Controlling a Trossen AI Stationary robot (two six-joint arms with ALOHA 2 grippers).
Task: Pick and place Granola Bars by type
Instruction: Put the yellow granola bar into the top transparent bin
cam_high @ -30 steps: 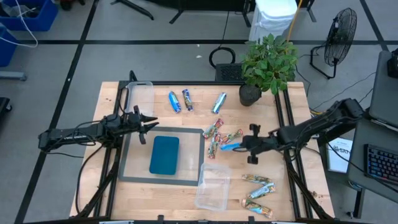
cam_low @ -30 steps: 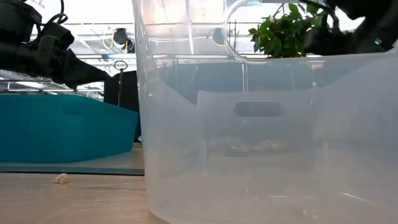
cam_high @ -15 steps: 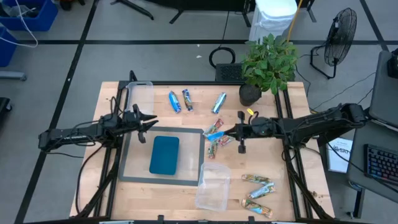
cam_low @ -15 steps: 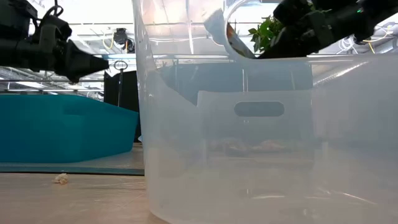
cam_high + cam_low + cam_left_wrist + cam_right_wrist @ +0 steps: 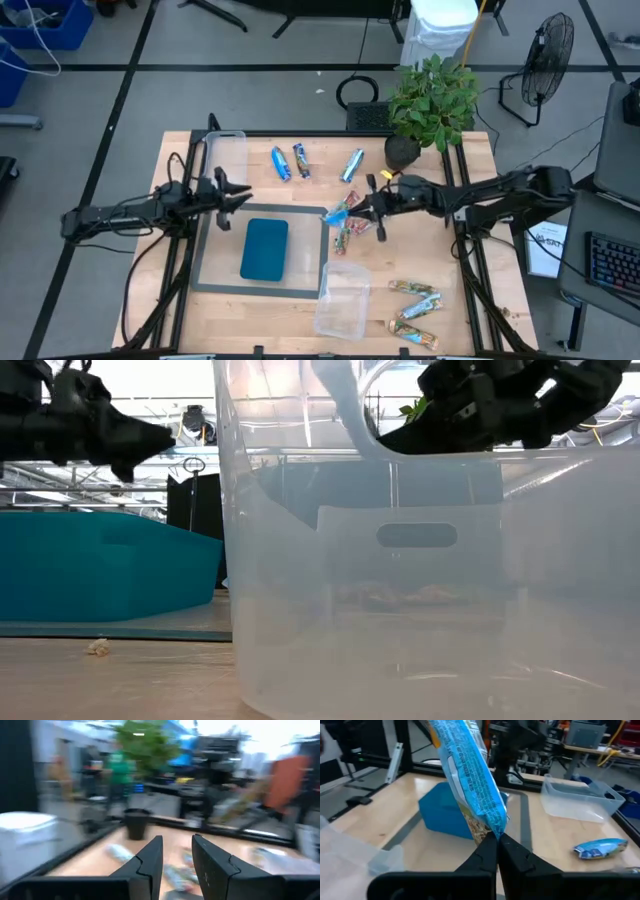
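Observation:
My right gripper hangs above the table's middle, shut on a blue granola bar, just beyond the far right corner of the teal tray's mat; the bar fills the upper middle of the right wrist view. Three blue bars lie flat near the far edge. Red-green multicoloured bars lie under and near the right gripper. Silver-tan bars lie at the near right. My left gripper is open, hovering left of the tray and touching nothing. My right gripper pinches the blue bar by one crimped end between its two fingertips. The fingers come nearly level from the table's right. The bar is lifted clear of the table and sticks out past the fingertips toward the left, tilted upward.
A teal tray sits on a grey mat. One clear tub stands at the far left, another at the near middle and close to the low camera. A potted plant stands at the far right.
My right gripper has moved toward the table's left and far edge and risen, carrying the blue bar from beside the multicoloured bars to the mat's far right corner. The bar has tipped up and is now clear of the table.

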